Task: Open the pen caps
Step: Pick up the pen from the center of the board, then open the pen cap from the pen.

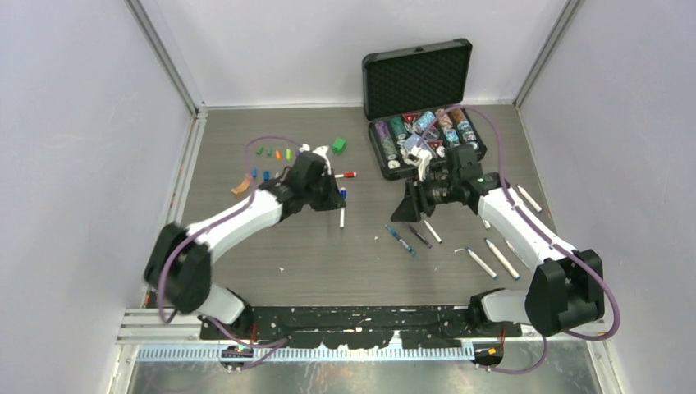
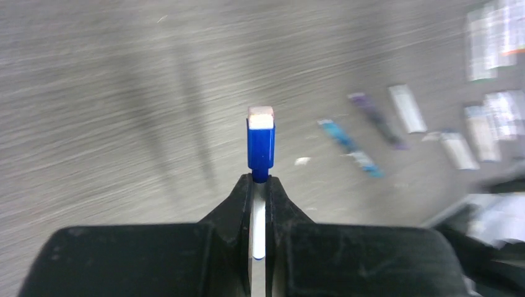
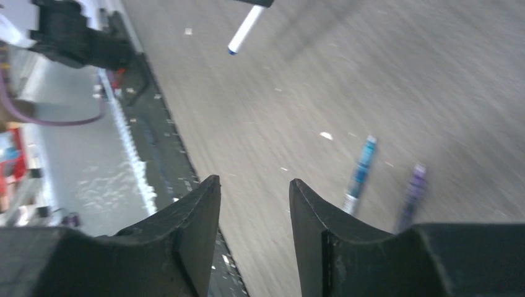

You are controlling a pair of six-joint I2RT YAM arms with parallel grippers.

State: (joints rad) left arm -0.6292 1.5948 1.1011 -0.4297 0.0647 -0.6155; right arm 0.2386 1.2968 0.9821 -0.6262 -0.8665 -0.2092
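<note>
Grip check first: left gripper is clamped tight on a white-barrelled pen, pinching the barrel just behind the blue cap. The cap sticks out free past the fingertips with nothing else touching it. Right gripper has its jaws parted and empty, only table showing between them.

Key relation: from above, the held pen sits between the two arms and looks lifted clear of the surface. The right gripper is off to its right, apart from it with a clear gap, fingers aimed roughly its way. The pen's long axis runs about far-to-near in the top view, cap at the far end by the left fingers, bare barrel pointing toward the near edge. The right wrist view catches only that tail end at the top of frame, not the cap.

My read: the right arm takes the cap. It needs to cross the gap leftward, set its jaws across the cap, then pull along the pen's axis away from the left fingers. Risk: the cap is short, so there is little to grab so close to the left fingertips.

Elsewhere, other pens lie near the right arm and loose caps sit far left.
</note>
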